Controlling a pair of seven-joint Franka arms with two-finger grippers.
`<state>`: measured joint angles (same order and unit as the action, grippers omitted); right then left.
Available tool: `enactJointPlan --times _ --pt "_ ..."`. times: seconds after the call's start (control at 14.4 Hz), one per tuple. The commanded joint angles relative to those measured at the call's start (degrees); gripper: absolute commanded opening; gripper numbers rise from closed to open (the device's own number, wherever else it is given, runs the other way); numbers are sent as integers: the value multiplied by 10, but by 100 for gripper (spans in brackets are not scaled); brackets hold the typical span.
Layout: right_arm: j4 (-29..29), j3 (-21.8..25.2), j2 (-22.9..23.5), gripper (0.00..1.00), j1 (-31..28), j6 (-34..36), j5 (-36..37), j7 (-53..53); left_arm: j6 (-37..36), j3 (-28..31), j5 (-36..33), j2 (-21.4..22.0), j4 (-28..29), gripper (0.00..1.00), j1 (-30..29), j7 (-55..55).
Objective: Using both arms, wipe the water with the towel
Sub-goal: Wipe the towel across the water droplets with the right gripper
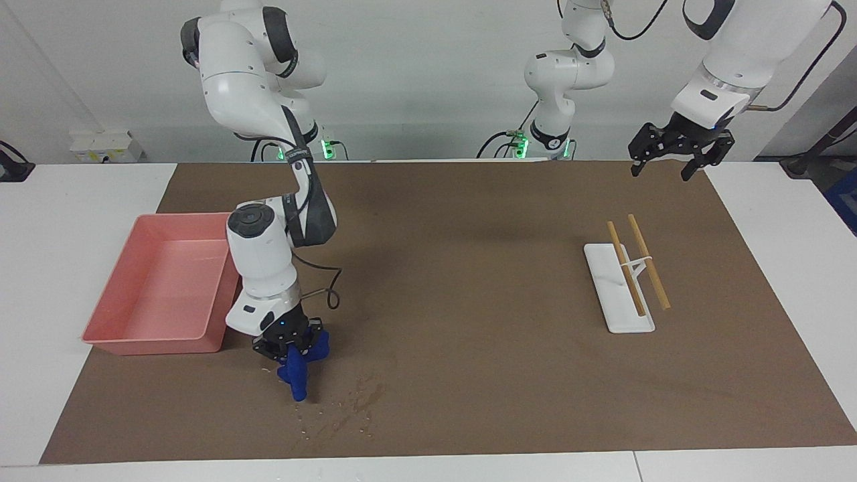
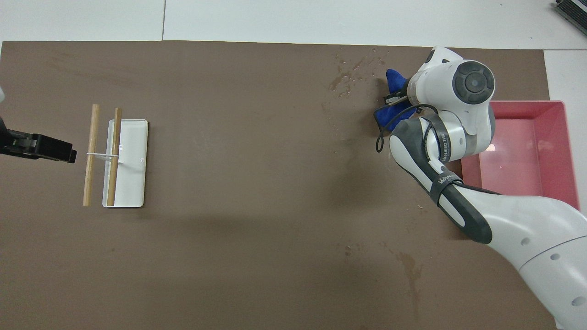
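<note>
towel (image 1: 298, 369) | gripped by right gripper (image 1: 289, 349) beside water (image 1: 355, 402); arm label unreadable

A: Item 1, right arm (image 1: 261, 254): white glossy shells; dark grey joint bands; round grey end cap w/ concentric rings; silver wrist ring; thin black cable looping off wrist; black strap w/ white lettering, illegible.

B: Item 2, left arm (image 1: 720, 80): same white shell; silver ring; black cable along casing. Grippers: right gripper (image 1: 289, 343) and left gripper (image 1: 677, 150) both black, two-finger.
</note>
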<state>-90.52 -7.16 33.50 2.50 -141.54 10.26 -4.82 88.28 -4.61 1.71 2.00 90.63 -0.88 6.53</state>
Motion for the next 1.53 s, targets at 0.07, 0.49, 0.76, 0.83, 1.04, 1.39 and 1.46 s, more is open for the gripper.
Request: enactJointPlan --times 0.07,0.49,0.76,0.83,1.04,1.39,1.46 --pt "2 -7 15 0 -3 7 -3 -4 13 3 -11 5 10 100 4 2" --pt "-104 -7 -17 0 -14 -3 -4 -8 13 3 -11 5 10 100 4 2" --pt "-164 -8 -52 0 -16 14 -12 -3 13 3 -11 5 10 100 4 2" --pt "-178 -8 -59 0 -18 16 -21 -3 13 3 -11 5 10 100 4 2" --pt "-226 -8 -77 0 -35 28 -24 -3 13 3 -11 5 10 100 4 2" --pt "-310 -8 -106 0 -62 25 -81 0 13 3 -11 5 10 100 4 2" --pt "-323 -8 -111 0 -64 27 -101 0 13 3 -11 5 10 100 4 2"
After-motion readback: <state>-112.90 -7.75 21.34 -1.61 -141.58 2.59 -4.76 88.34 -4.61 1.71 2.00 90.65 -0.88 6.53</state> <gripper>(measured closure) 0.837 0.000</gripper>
